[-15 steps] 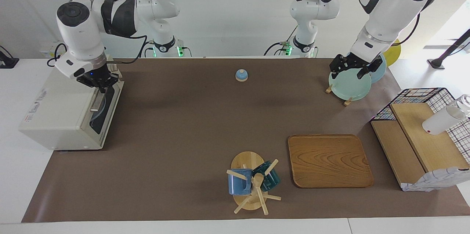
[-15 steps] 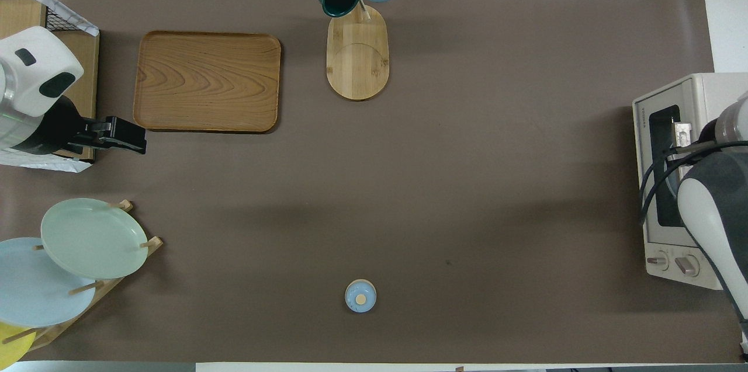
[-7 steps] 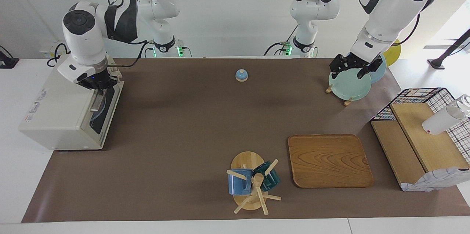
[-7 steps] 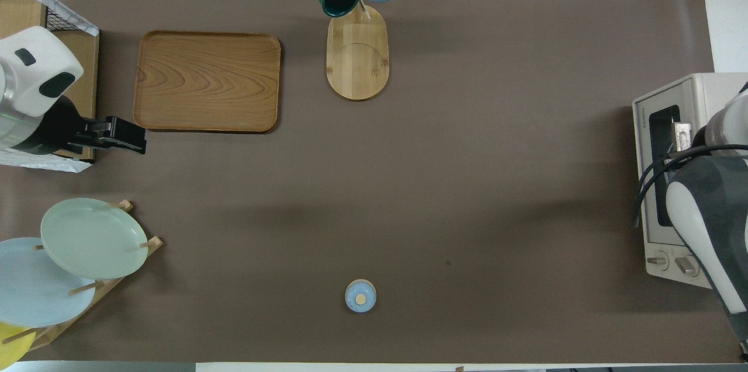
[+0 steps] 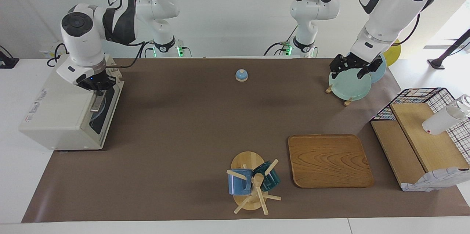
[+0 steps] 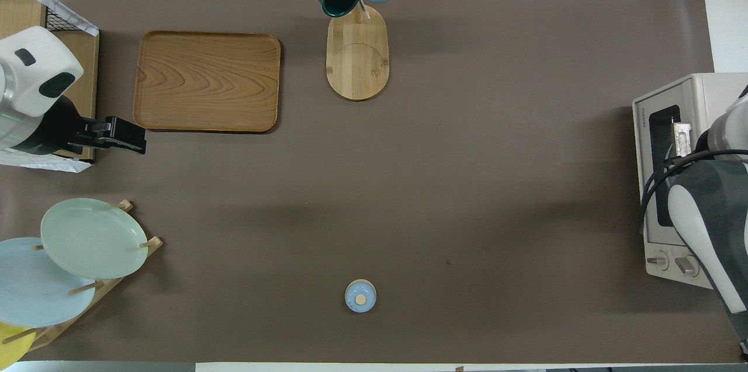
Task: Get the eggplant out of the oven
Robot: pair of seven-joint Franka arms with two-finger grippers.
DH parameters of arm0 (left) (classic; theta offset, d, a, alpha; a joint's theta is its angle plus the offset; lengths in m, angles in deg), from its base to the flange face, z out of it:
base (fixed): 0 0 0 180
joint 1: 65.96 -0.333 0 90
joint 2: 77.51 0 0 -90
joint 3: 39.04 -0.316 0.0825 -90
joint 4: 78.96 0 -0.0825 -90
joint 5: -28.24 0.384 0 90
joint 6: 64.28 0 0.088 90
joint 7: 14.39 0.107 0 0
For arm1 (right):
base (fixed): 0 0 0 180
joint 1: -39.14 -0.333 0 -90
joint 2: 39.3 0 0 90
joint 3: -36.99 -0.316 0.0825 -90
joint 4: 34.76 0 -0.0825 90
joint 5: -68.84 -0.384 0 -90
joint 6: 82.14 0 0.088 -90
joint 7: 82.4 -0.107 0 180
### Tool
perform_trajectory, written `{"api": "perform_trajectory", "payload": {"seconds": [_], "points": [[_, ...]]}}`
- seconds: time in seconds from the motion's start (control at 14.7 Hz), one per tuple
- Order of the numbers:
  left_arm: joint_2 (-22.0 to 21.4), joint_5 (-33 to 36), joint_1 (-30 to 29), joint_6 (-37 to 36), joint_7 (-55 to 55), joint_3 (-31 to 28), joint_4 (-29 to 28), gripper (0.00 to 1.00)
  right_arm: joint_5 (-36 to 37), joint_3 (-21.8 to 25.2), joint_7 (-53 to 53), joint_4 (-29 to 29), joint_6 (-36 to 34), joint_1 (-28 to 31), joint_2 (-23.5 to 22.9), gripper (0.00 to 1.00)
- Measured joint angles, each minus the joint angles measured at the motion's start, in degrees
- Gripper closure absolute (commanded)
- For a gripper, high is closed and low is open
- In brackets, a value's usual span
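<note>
The cream-white oven (image 5: pixel 55 116) stands at the right arm's end of the table, its dark glass door (image 5: pixel 100 119) closed. It also shows in the overhead view (image 6: pixel 707 89). The eggplant is hidden. My right gripper (image 5: pixel 96 86) is at the top edge of the door, on the end of the metal bar handle (image 5: pixel 94 104) nearer to the robots. In the overhead view the arm covers most of it, and part of the handle (image 6: pixel 681 134) shows. My left gripper (image 5: pixel 353 68) waits, open and empty, in the air near the plate rack; it also shows in the overhead view (image 6: pixel 131 138).
A plate rack (image 5: pixel 348 85) with pale plates, a wooden tray (image 5: pixel 329 160), a mug tree (image 5: pixel 253 184) with two mugs, a small blue bell (image 5: pixel 241 75) and a wire shelf (image 5: pixel 422 131) with a white bottle (image 5: pixel 442 121) stand on the brown mat.
My right gripper has shifted slightly along the oven's door handle and its wrist has turned. The door stays closed. The left arm has not moved.
</note>
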Motion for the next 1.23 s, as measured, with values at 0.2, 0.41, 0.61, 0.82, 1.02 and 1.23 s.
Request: {"api": "perform_trajectory", "payload": {"seconds": [0.2,0.41,0.61,0.82,1.02,1.23], "points": [[0.0,0.0,0.0,0.0,0.0,0.0,0.0,0.00,-0.9,-0.1,0.0,-0.8,1.0,-0.6,0.3,1.00],[0.0,0.0,0.0,0.0,0.0,0.0,0.0,0.00,-3.0,-0.4,0.0,-3.2,3.8,-2.2,1.4,1.00],[0.0,0.0,0.0,0.0,0.0,0.0,0.0,0.00,-6.5,-0.8,-0.1,-5.1,7.5,-3.6,1.0,1.00],[0.0,0.0,0.0,0.0,0.0,0.0,0.0,0.00,-9.8,-1.1,-1.0,-6.8,13.0,-5.3,-1.7,1.00],[0.0,0.0,0.0,0.0,0.0,0.0,0.0,0.00,-10.9,-1.5,-3.0,-9.7,19.9,-6.5,-4.3,1.00],[0.0,0.0,0.0,0.0,0.0,0.0,0.0,0.00,-10.9,-1.7,-5.2,-11.6,24.5,-7.2,-6.6,1.00]]}}
